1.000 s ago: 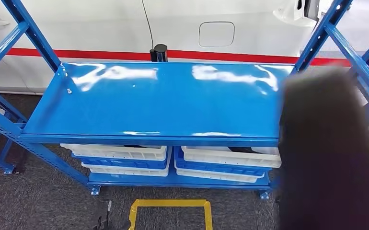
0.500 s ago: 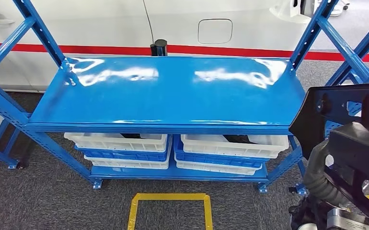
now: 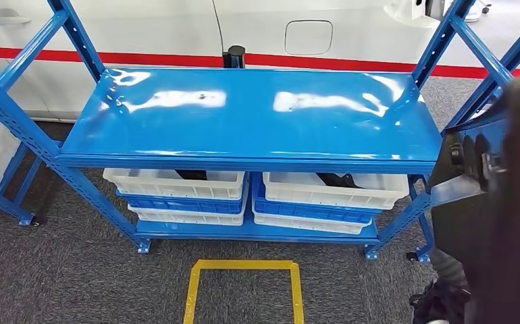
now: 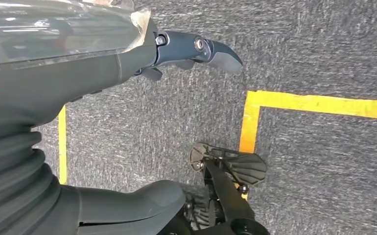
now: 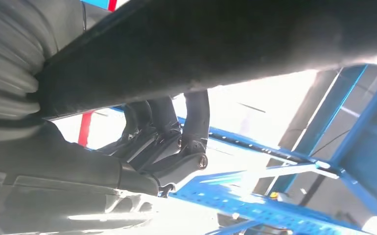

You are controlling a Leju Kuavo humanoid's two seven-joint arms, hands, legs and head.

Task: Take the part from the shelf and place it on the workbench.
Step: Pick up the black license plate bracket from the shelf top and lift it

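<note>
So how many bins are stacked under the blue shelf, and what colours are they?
White bins: 4
Blue bins: 2
Total: 6

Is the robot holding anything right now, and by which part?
The right hand grips the black part, its fingers curled up against the underside. Where along the part cannot be told. The left hand holds nothing.

Grey carpet (image 3: 75, 277) with yellow tape outline (image 3: 244, 287).
</note>
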